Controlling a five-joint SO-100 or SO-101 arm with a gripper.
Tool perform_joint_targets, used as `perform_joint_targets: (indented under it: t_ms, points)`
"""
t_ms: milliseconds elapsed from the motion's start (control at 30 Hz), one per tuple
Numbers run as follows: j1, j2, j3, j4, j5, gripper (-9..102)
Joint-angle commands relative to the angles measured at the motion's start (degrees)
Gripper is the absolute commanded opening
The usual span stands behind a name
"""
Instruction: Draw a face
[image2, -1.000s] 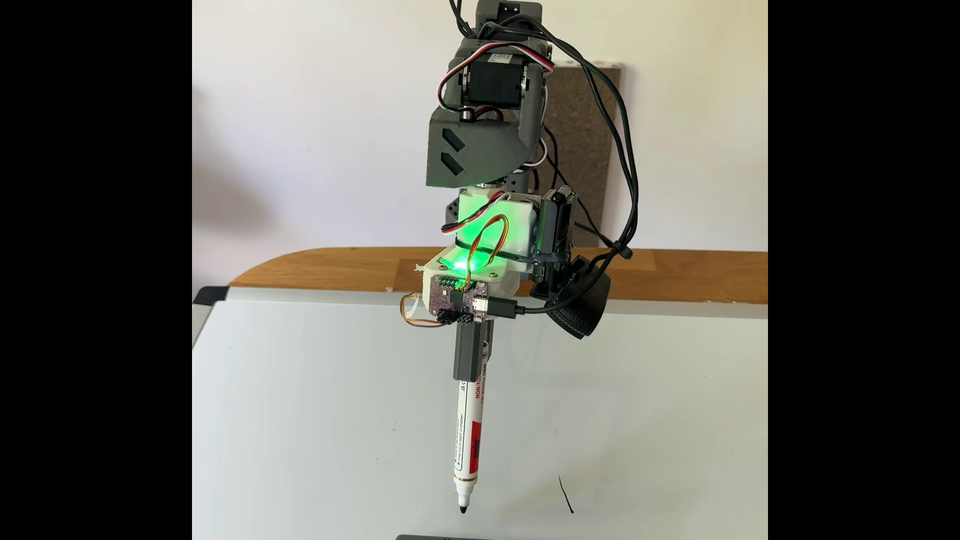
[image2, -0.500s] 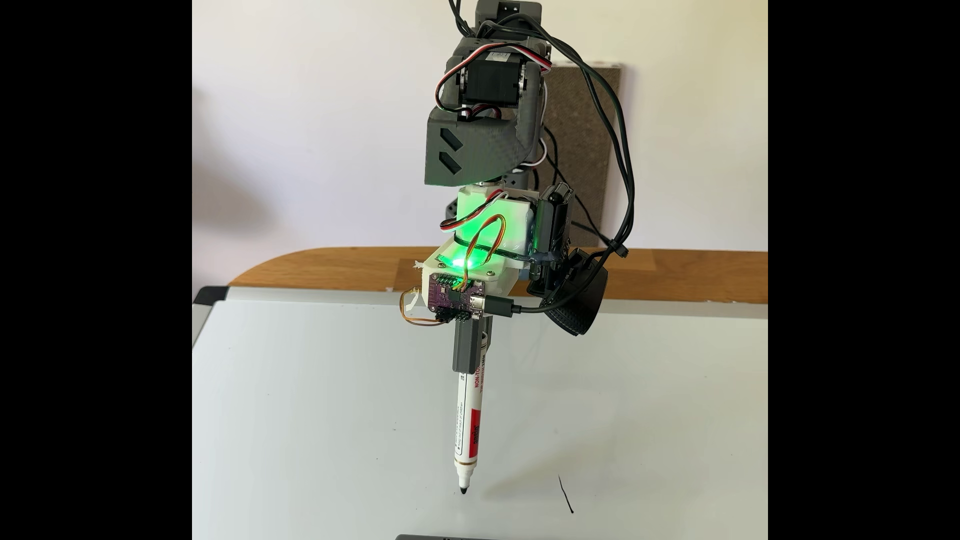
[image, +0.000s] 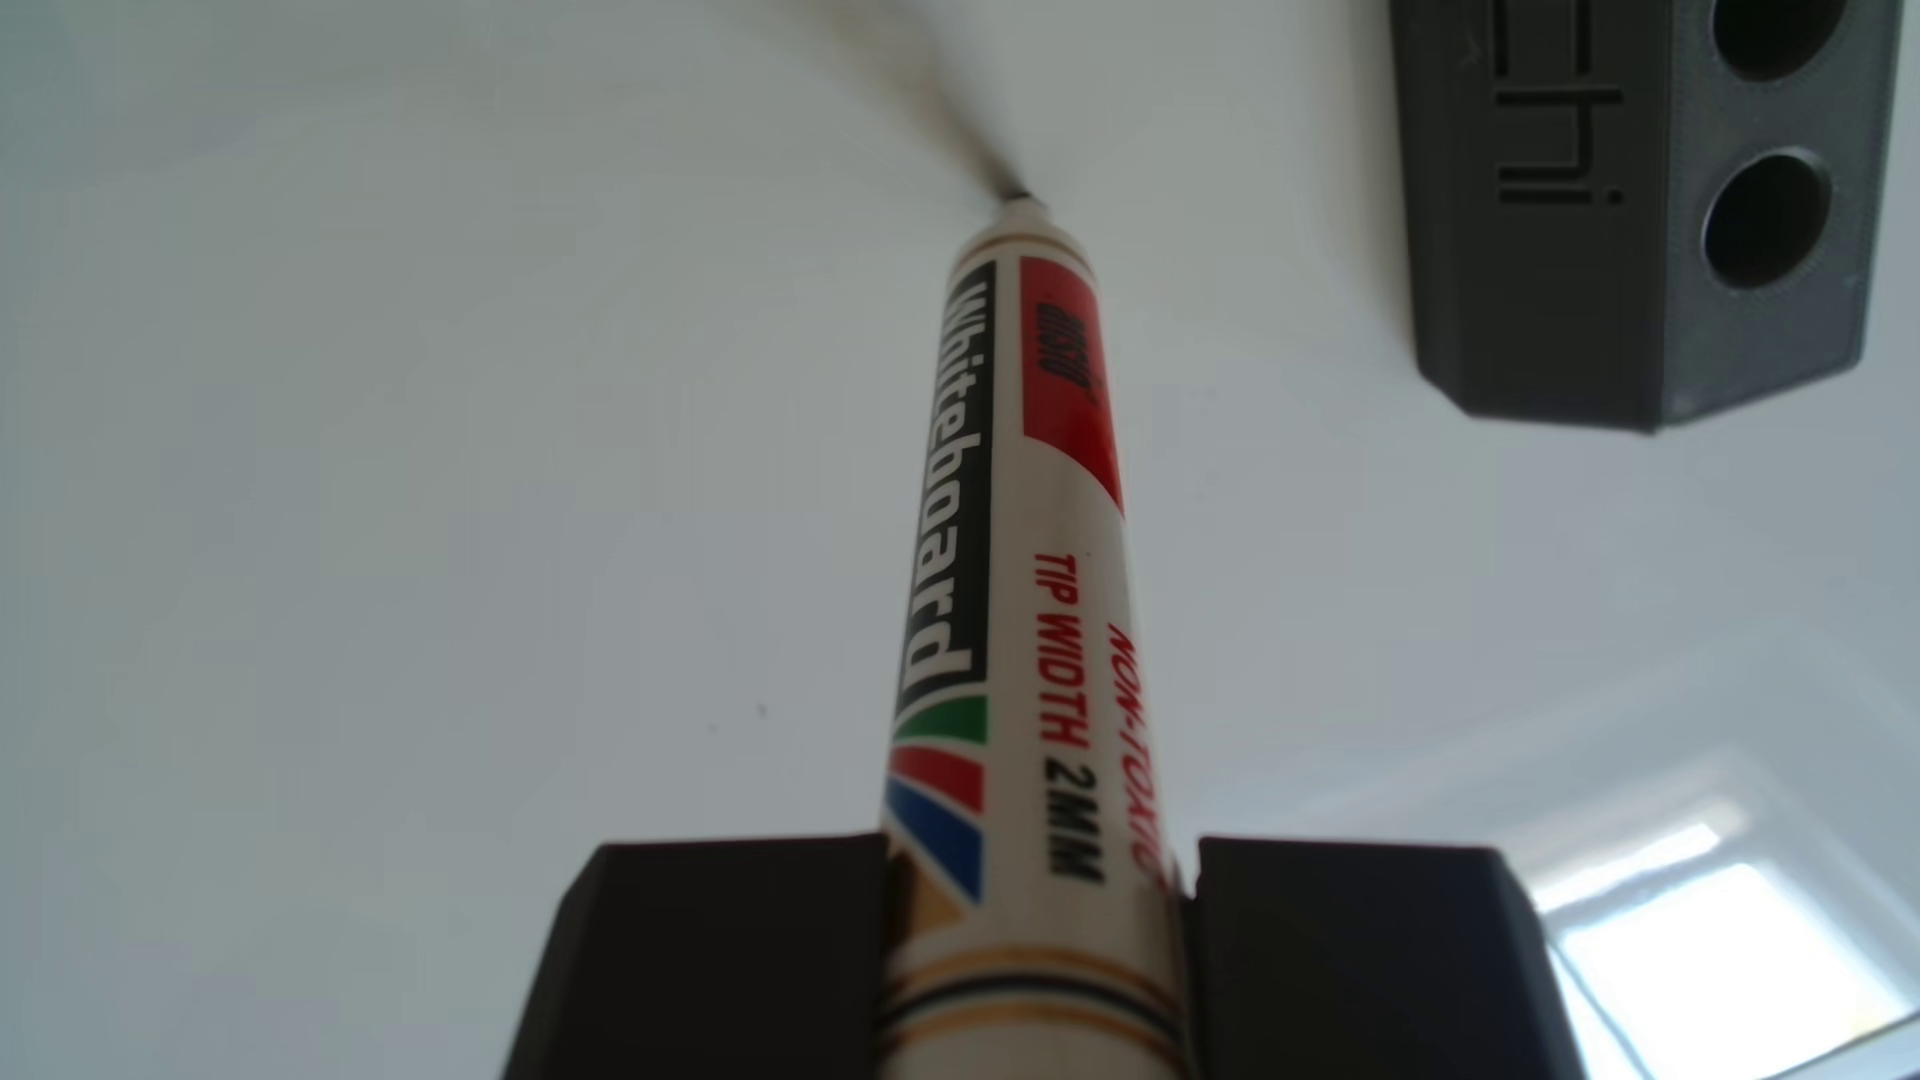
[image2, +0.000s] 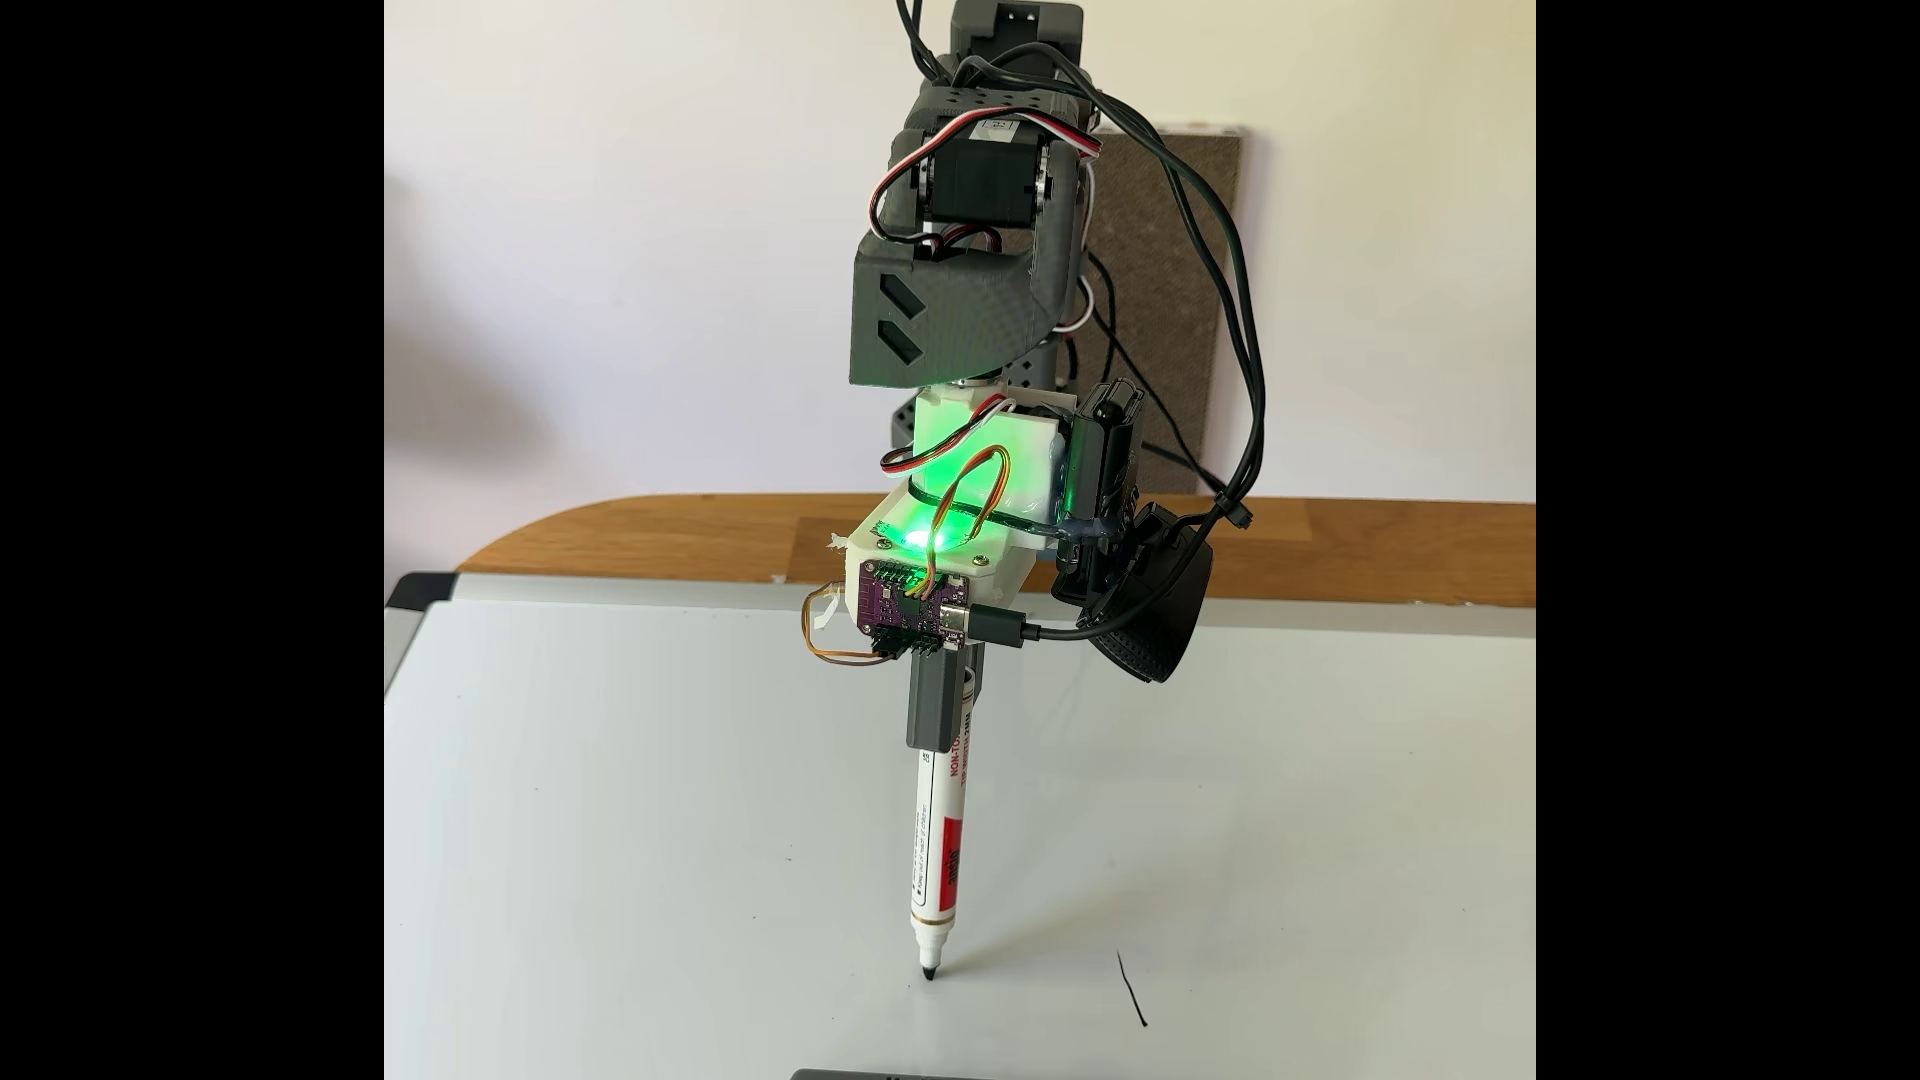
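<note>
Fixed view: we are holding the marker (image2: 937, 841) nearly upright in the gripper (image2: 943, 706), which is clamped around its barrel, tip at or just above the whiteboard (image2: 623, 831). The face is only one short dark stroke (image2: 1132, 989), lying to the tip's right.
</note>
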Motion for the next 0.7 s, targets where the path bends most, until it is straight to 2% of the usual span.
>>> perform_joint_targets:
  t_ms: [0, 233, 667]
  points:
    - [1.1, 0.8, -0.3, 0.4, 0.4, -1]
    - [1.8, 1.4, -0.3, 4.7, -0.1, -1]
    - [1.2, 1.8, -0.3, 7.5, 0.5, -1]
